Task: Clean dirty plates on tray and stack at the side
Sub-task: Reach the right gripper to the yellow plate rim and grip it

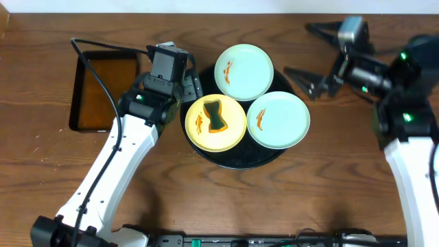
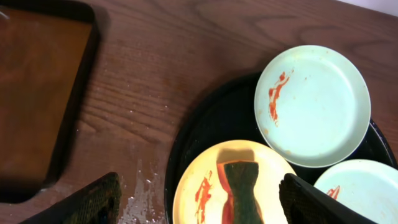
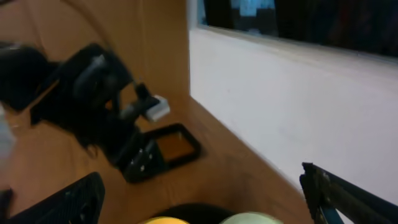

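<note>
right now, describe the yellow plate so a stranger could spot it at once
On the wooden table, find the round black tray at the centre, which holds three small plates. The yellow plate is the one on the tray's left side; its neighbours are both mint-blue, and it alone carries a dark green pad.

**Robot lab bench with staged dishes**

Left arm (image 1: 127, 154) and right arm (image 1: 411, 171) sit at a wooden table (image 1: 41, 171), with a loose black cable (image 1: 110, 45). Props only: plates (image 1: 243, 71) on a black tray (image 1: 233, 158), empty tray with a brown bottom (image 1: 86, 103). Behind: bare white wall (image 3: 280, 106), dark window (image 3: 311, 25).
</note>
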Controlling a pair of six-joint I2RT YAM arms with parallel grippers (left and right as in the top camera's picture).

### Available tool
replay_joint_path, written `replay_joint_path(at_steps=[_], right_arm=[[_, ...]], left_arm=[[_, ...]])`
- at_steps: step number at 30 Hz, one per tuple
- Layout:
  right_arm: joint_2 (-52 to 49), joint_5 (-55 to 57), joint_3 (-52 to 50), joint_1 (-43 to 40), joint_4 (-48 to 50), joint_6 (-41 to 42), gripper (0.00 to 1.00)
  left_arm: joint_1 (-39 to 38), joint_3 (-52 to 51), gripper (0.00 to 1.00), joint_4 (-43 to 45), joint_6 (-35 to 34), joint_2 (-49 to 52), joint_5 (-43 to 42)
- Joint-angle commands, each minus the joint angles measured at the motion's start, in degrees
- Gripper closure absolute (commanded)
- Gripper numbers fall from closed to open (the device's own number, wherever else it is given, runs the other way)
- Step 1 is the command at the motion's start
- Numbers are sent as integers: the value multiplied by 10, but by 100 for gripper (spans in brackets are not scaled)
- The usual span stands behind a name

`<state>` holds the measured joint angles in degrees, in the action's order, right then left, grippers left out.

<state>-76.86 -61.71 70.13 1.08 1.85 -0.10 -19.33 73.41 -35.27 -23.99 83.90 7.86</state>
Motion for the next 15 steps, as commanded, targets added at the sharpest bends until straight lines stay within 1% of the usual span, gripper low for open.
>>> replay_joint_path(at_steps=[1, 2, 4, 6, 8, 10, 12, 14, 15], right_arm=[[-54, 44, 19, 20, -10, 134, 1], [-68, 64, 24, 29, -30, 130, 1], [-100, 125, 48, 51, -106, 106, 1], [-138, 228, 100, 77, -224, 70, 1], [-185, 355, 189, 100, -375, 38, 1], [-236, 435, 289, 118, -509, 7, 1], [-282, 447, 368, 134, -592, -28, 1], [-314, 441, 414, 153, -621, -26, 1], [-321, 430, 419, 162, -621, -25, 1]], left_arm=[[1, -1, 18, -1, -3, 3, 3], [1, -1, 18, -1, -3, 3, 3], [1, -1, 18, -2, -3, 3, 3], [1, -1, 18, -5, -3, 3, 3], [1, -1, 18, -5, -3, 3, 3], [1, -1, 18, -5, -3, 3, 3], [1, -1, 18, -2, -3, 3, 3], [1, -1, 18, 2, -3, 3, 3], [1, -1, 18, 2, -3, 3, 3]])
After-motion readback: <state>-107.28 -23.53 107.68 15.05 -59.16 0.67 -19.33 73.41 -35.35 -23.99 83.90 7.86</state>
